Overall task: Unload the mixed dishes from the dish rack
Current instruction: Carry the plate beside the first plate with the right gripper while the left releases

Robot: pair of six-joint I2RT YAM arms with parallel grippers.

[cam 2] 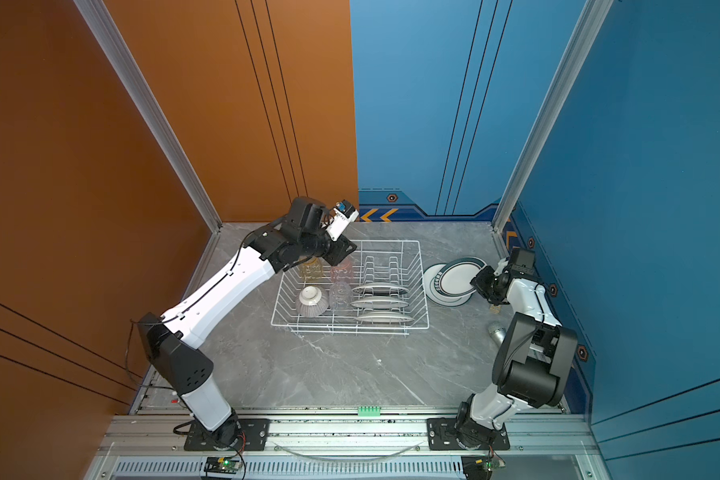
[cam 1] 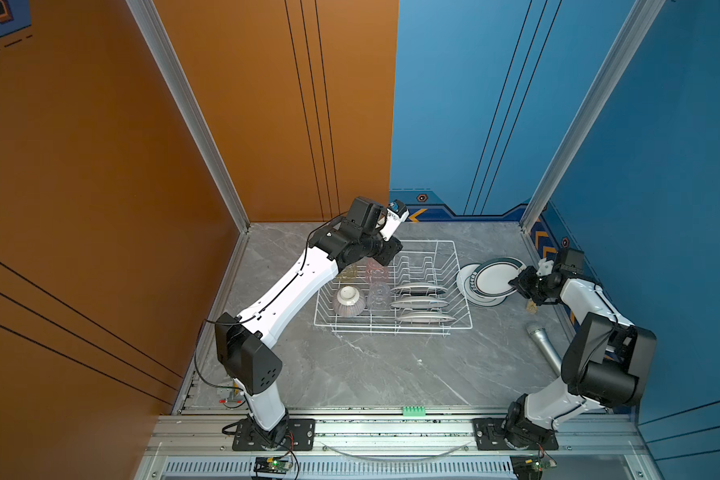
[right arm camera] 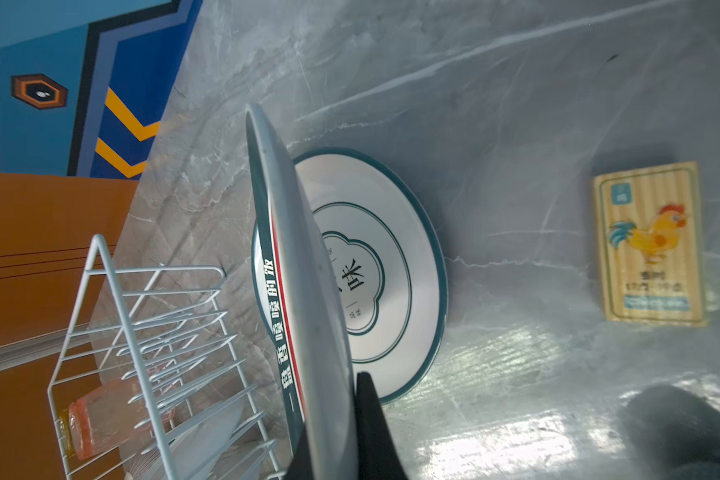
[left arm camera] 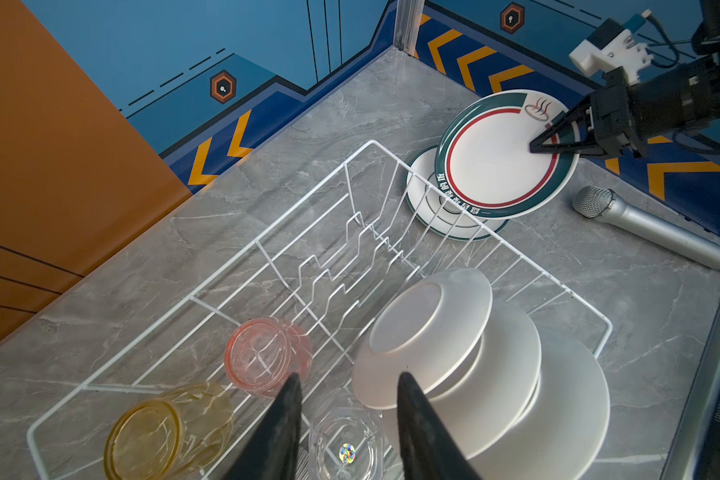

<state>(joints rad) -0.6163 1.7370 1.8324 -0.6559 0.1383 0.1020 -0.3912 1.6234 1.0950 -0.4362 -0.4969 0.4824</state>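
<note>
three plates (cam 1: 420, 302) are standing on edge in the slots on the right half of the dish rack (cam 1: 429, 241), which sits toward the back of the grey marble table (cam 1: 371, 374). in the left wrist view you only get their plain white backs.

the left half of the rack has the striped bowl (cam 1: 348, 300) flipped upside down at the near corner, with the clear tumbler (left arm camera: 346, 444) just beside it. the pink tumbler (left arm camera: 267, 355) and yellow tumbler (left arm camera: 163, 432) sit behind those, toward the back wall.

left gripper (left arm camera: 348, 380) hangs over that tumbler cluster, above the rack. its fingers are spread partway with nothing between them, and the clear tumbler shows down through the gap.

right gripper (left arm camera: 537, 146) is pinched tight on the rim of a fourth one, the green-and-red plate (left arm camera: 495, 158), outside the rack just to its right. that plate is tilted, gripper side up and rack side low. it hangs over a fifth plate (right arm camera: 391, 270) with a teal rim, lying flat on the table. can't tell if the two actually touch.

the silver microphone (cam 1: 543, 345) lies on the table nearer the front on the right, apart from the plates. a little wooden card (right arm camera: 649, 243) with a rooster on it lies flat between the mic and the plates, near the right arm.
</note>
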